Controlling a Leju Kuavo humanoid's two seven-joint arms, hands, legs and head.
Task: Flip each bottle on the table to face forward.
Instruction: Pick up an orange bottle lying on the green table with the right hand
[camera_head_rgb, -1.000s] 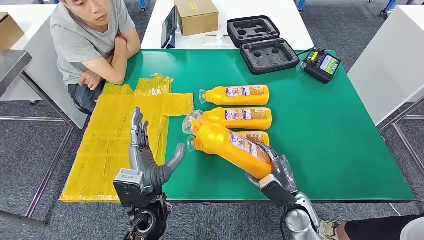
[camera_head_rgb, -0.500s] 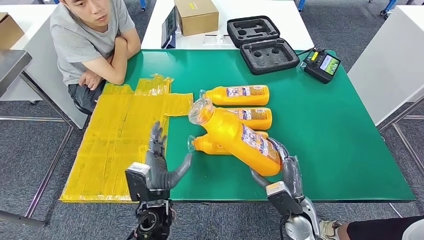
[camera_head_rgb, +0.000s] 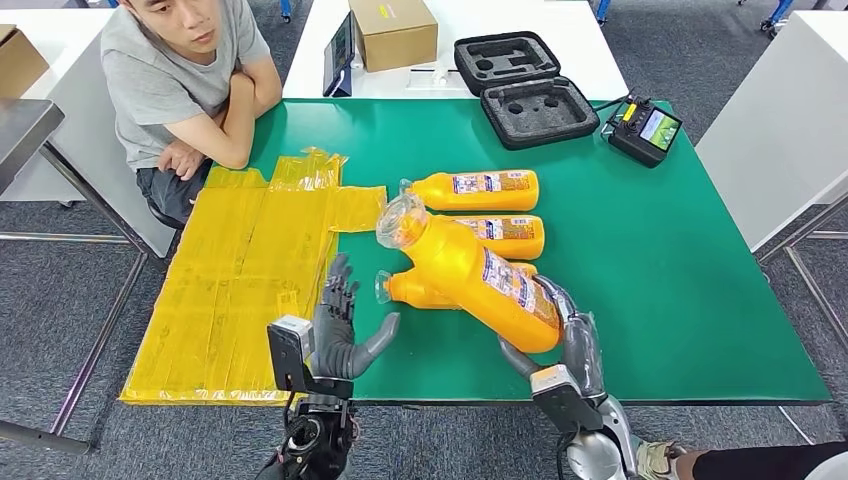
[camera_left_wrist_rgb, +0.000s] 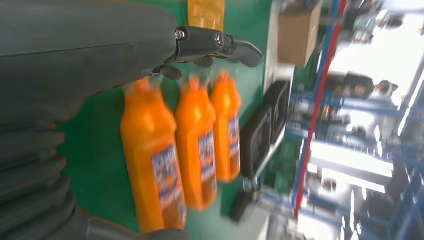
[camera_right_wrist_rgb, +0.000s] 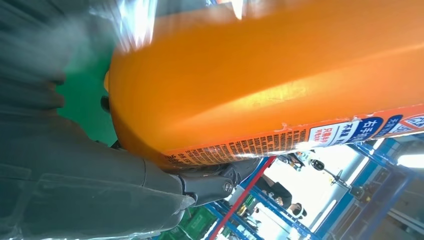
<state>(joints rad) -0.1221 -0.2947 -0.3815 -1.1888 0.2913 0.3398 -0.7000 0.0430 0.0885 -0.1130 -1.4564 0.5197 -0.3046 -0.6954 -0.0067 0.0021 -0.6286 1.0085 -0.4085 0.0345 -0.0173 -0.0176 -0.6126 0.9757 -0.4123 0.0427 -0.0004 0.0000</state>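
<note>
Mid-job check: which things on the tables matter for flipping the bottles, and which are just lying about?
Job:
held orange bottle in the right hand
three orange bottles lying on the green table: far, middle, near
left hand, holding nothing

Lying about:
yellow plastic sheet
open black foam case
handheld controller
cardboard box

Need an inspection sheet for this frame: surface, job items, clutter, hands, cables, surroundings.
Surface: green table, yellow plastic sheet over its left part.
Job's things: four orange bottles; one raised bottle tilted above the table, three lying bottles in a row.
Clutter: open black foam case, handheld controller.
Hands: right hand grips the raised bottle's base; left hand holds nothing, fingers spread.
Cables: a black one at the handheld controller, others at the left arm's wrist.
Surroundings: seated person, cardboard box on a white table.
</note>
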